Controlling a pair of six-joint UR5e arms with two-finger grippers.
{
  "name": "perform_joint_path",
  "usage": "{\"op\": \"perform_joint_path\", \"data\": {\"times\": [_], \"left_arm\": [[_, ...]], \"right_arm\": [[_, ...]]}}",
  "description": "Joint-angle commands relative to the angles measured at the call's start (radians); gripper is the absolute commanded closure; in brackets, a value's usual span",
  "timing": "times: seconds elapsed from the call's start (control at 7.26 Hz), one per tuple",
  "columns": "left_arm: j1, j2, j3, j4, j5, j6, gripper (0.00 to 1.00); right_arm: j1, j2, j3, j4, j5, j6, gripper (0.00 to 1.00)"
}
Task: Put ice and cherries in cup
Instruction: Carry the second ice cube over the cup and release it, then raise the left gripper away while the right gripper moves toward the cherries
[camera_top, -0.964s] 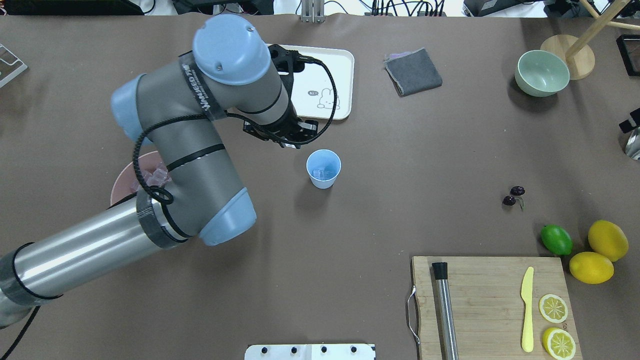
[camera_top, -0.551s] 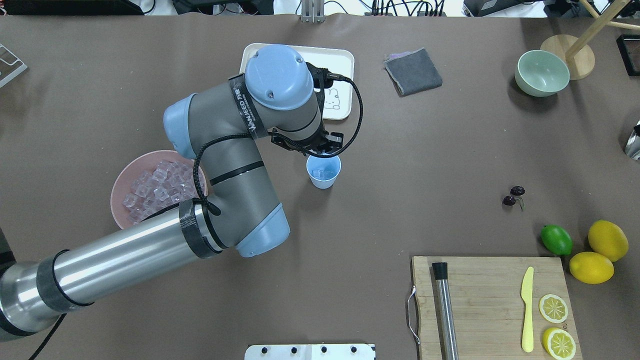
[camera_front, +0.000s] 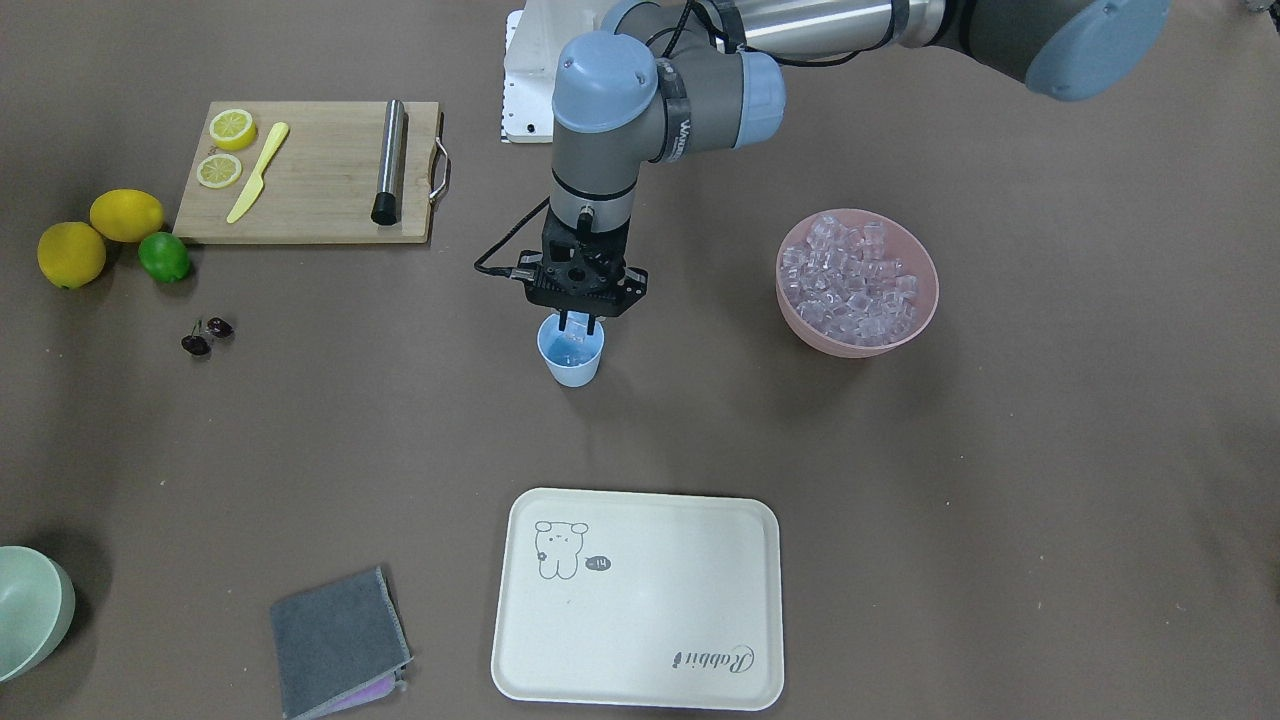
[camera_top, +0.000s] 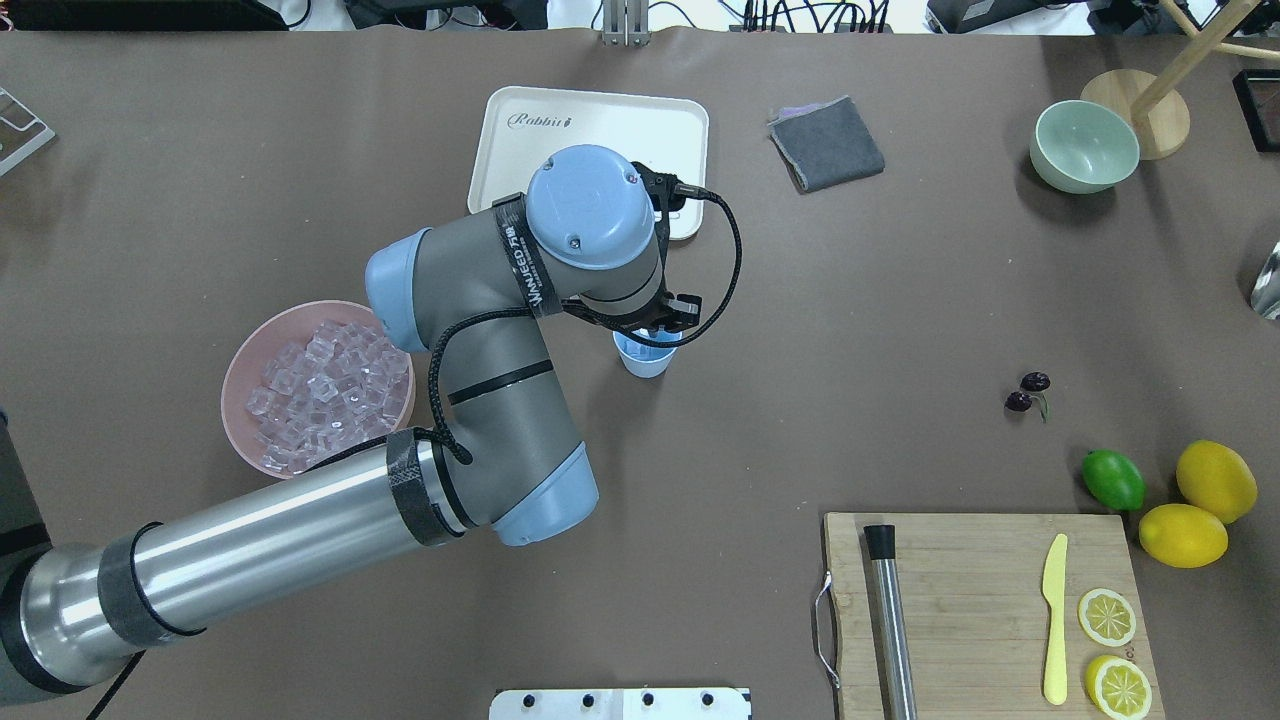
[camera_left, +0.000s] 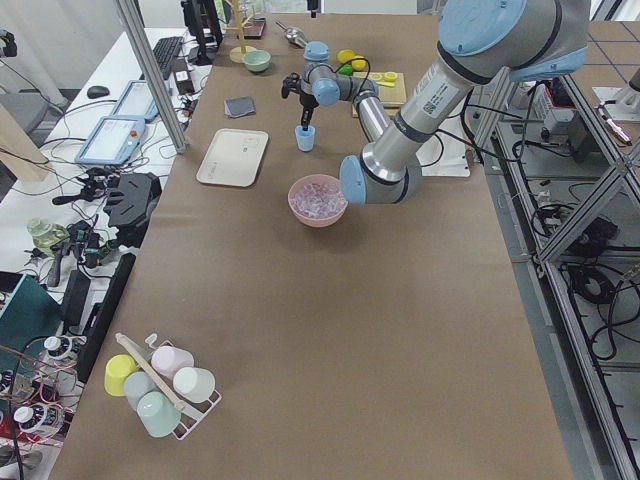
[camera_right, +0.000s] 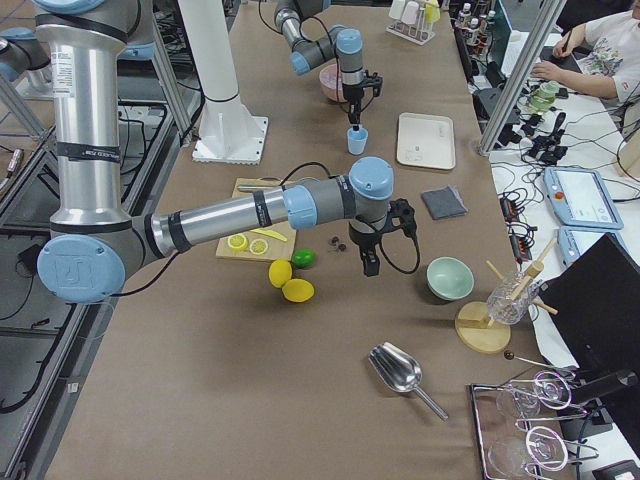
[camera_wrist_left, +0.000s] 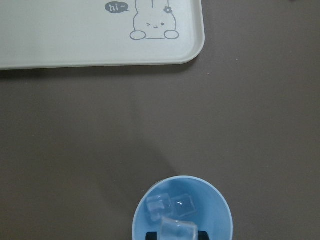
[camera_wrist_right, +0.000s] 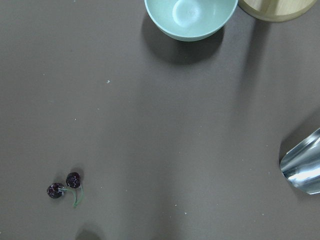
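- Honestly, the left gripper (camera_front: 578, 323) is pinched narrow on one ice cube (camera_wrist_left: 178, 230), right over the mouth of the cup (camera_front: 572, 368); two more cubes sit inside.
- The cup looks light and the fingers are close to its rim, so a sloppy lift-out could clip it and tip it over.
- Dropped onto hard cubes, the new one might bounce right back out.
- The cherries (camera_top: 1035, 381) lie well apart from the cup, near the lime (camera_top: 1113, 479). Those thin stems look fiddly to pinch.
- The right gripper (camera_right: 368, 262) hangs near them, but I can't tell if it's spread or closed.
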Motion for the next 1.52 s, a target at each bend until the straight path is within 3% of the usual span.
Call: {"op": "perform_joint_path", "data": {"times": [0.0,0.41,0.69,0.83,1.1,1.24,1.38], "left_arm": [[-0.008,-0.003,0.007,0.000,0.001,-0.004,0.08],[-0.057,0.006,-0.036,0.008,-0.011,-0.001,0.03],[-0.229,0.200,-0.207,0.010,-0.215,0.034,0.03],[-0.252,0.275,-0.253,0.005,-0.215,0.081,0.03],[-0.292,0.299,-0.249,0.005,-0.210,0.094,0.03],[-0.292,0.301,-0.231,0.003,-0.200,0.099,0.03],[-0.304,0.301,-0.229,0.002,-0.195,0.113,0.03]], "right_arm": [[0.004,-0.014,0.014,0.000,0.006,0.009,0.00],[-0.005,-0.006,0.019,0.006,0.017,0.014,0.02],[-0.090,-0.001,0.014,0.075,0.055,0.055,0.02],[-0.164,0.011,0.014,0.139,0.047,0.174,0.02],[-0.340,0.019,-0.061,0.350,-0.101,0.328,0.02],[-0.375,0.075,-0.151,0.424,-0.109,0.325,0.01],[-0.431,0.101,-0.173,0.469,-0.114,0.328,0.01]]}}
